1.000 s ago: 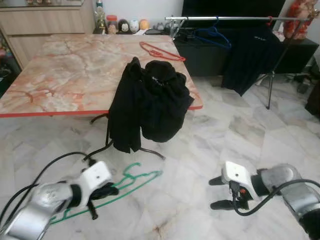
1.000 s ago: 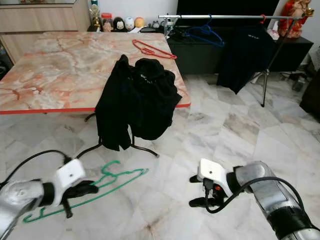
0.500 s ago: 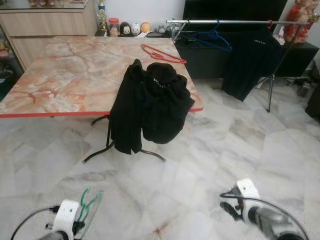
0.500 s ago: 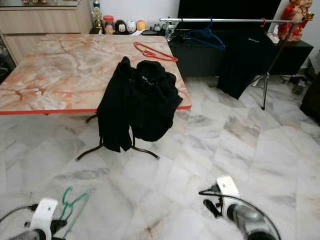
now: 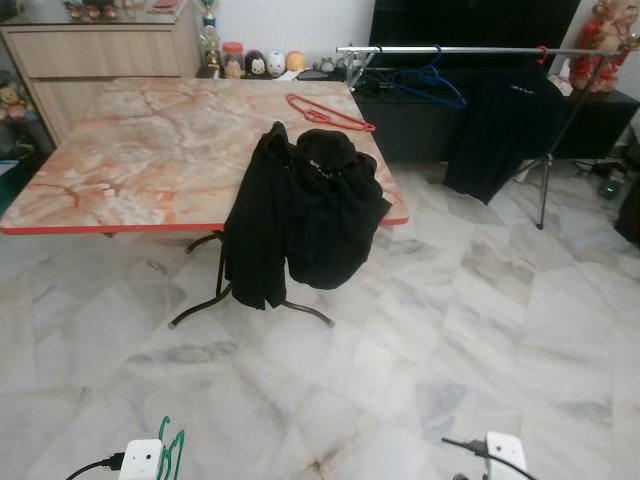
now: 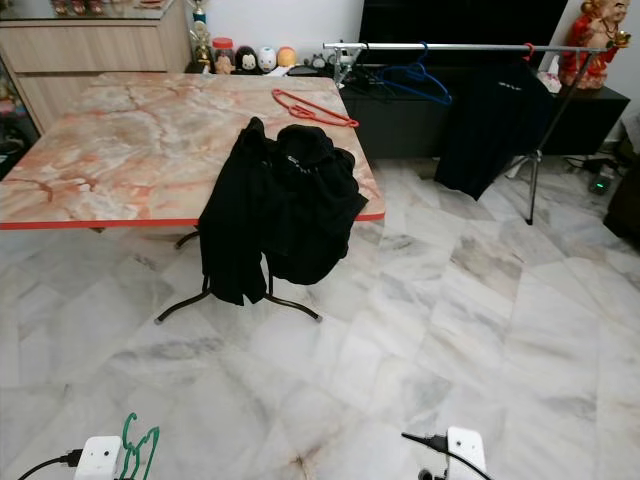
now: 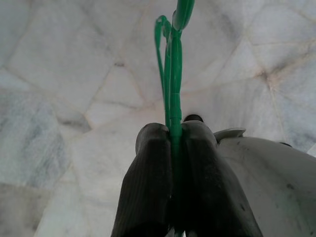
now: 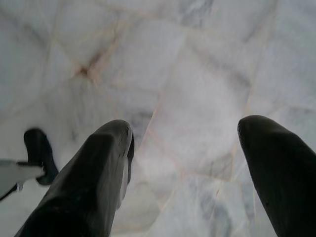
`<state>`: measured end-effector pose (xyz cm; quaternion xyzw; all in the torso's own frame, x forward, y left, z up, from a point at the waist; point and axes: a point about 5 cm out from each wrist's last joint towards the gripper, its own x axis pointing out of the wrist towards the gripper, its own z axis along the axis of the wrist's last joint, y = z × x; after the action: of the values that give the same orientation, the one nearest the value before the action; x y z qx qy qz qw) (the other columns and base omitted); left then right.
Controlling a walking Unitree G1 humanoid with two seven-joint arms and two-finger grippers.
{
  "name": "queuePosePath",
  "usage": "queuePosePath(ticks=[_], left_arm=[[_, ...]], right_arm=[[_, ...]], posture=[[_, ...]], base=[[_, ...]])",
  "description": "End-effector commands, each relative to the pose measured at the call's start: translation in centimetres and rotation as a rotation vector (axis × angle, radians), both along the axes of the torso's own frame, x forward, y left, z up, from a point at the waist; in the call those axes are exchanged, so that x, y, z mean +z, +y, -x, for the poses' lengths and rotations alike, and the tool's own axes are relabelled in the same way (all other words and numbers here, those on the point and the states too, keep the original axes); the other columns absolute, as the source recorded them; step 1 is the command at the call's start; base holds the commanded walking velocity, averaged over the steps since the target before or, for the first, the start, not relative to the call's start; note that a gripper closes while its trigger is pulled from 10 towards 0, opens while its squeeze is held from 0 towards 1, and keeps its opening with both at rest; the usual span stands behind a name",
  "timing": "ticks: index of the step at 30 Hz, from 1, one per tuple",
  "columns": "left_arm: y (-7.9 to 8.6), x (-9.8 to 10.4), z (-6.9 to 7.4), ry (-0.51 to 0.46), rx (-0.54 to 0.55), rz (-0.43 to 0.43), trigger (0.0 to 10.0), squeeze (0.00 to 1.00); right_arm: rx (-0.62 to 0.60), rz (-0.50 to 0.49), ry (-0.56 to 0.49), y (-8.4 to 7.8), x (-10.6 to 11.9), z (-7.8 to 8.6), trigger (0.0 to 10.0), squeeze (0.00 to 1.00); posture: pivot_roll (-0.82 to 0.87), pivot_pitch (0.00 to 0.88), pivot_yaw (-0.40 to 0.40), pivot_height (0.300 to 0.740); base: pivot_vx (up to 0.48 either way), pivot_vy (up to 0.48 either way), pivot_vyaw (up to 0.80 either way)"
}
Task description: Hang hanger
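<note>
Left wrist view shows the left pincer (image 7: 175, 148) pinching the green hanger (image 7: 173, 74) flat between its fingers, held low at the near left for carrying toward the far rail (image 5: 440, 49). Right pincer (image 8: 185, 163) hangs spread, holding nothing.

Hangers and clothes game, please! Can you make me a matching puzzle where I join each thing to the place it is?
Things:
1. green hanger
2. red hanger
3. blue hanger
4. black jacket

Places:
A. draped over the table edge
B. hanging on the metal rail
C. pinched in the left gripper
D. lying flat on the tabletop

Pairs: 1-C, 2-D, 3-B, 4-A
</note>
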<state>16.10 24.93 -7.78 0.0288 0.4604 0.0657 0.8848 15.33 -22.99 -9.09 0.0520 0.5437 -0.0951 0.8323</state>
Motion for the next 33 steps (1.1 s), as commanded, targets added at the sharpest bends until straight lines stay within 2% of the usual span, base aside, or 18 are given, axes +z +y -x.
queuePosePath(ticks=[1, 5, 8, 12, 18, 33], left_arm=[[0.0, -0.2, 0.2, 0.005, 0.013, -0.011, 10.0, 0.00], [0.5, -0.2, 0.4, 0.005, 0.061, -0.006, 10.0, 0.00], [1.0, -0.2, 0.7, 0.028, 0.051, -0.029, 10.0, 0.00], [1.3, -0.4, 1.2, 0.054, 0.058, -0.043, 10.0, 0.00], [0.5, -0.9, 1.9, 0.076, 0.081, -0.028, 10.0, 0.00], [-1.1, -1.8, 3.1, 0.116, 0.103, 0.011, 10.0, 0.00]], right_arm=[[-0.012, 0.012, -0.004, -0.1, 0.0, 0.1, 10.0, 0.00], [-0.081, 0.026, -0.034, -0.8, 0.2, -0.2, 10.0, 0.00], [-0.129, 0.027, -0.067, -1.2, 0.5, -0.6, 10.0, 0.00], [-0.115, 0.046, -0.095, -1.4, 1.0, -1.5, 10.0, 0.00], [-0.110, 0.033, -0.093, -1.2, 0.6, -0.6, 10.0, 0.00], [-0.039, 0.065, -0.089, -1.4, 0.7, -0.8, 10.0, 0.00]], posture=[[0.07, 0.000, -0.076, 0.740], [0.07, 0.000, -0.074, 0.740], [0.06, 0.000, -0.067, 0.740], [0.04, 0.000, -0.055, 0.740], [0.04, 0.000, -0.056, 0.740], [0.03, 0.000, -0.061, 0.740]], base=[[0.000, 0.000, 0.00], [0.000, 0.000, 0.00], [0.000, 0.000, 0.00], [0.000, 0.000, 0.00], [0.000, -0.236, 0.00], [0.000, -0.426, 0.05]])
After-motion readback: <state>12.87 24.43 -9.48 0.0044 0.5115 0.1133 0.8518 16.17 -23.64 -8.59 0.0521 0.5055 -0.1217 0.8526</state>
